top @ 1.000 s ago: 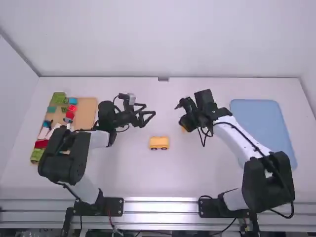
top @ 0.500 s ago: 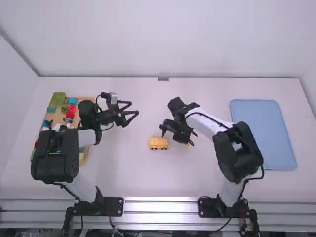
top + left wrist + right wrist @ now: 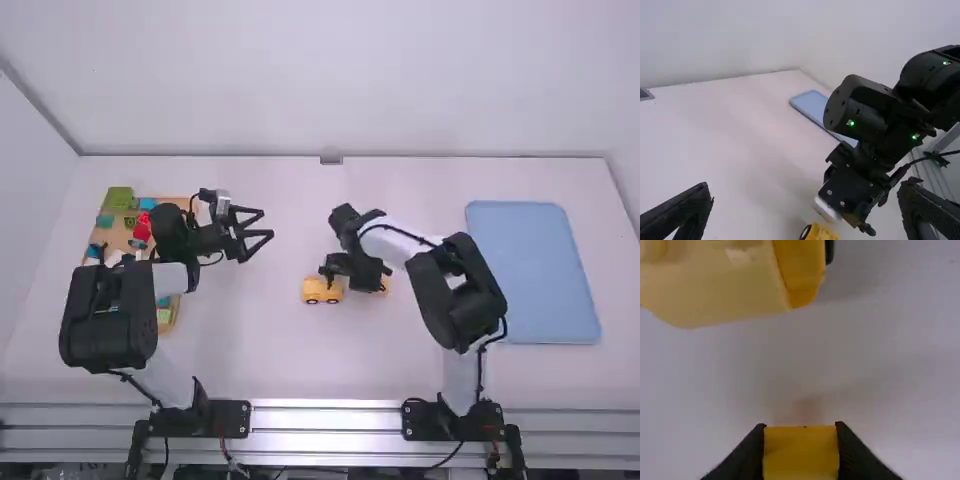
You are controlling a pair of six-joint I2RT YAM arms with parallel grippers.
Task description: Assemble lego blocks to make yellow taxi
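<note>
The yellow wheeled car body (image 3: 322, 290) stands on the table near the middle; part of it appears as a yellow piece (image 3: 821, 233) with a dark wheel in the left wrist view. Just right of it my right gripper (image 3: 369, 282) points down, opening around a yellow block (image 3: 384, 286). In the right wrist view, the right gripper (image 3: 801, 450) has the yellow block (image 3: 801, 460) between its fingers, apart from the car body (image 3: 725, 295). Away to the left, the left gripper (image 3: 258, 235) hangs open with nothing in it; its own view shows the left gripper (image 3: 807, 212) spread wide.
At the far left, a wooden tray (image 3: 178, 205) holds green, red, teal and other loose blocks, partly under the left arm. A light blue tray (image 3: 533, 270) lies at the right. The right arm's links reach in over the table just right of the car.
My right gripper has come down with its block, close to the car. The left gripper has drawn back leftward. The car has stayed in place.
</note>
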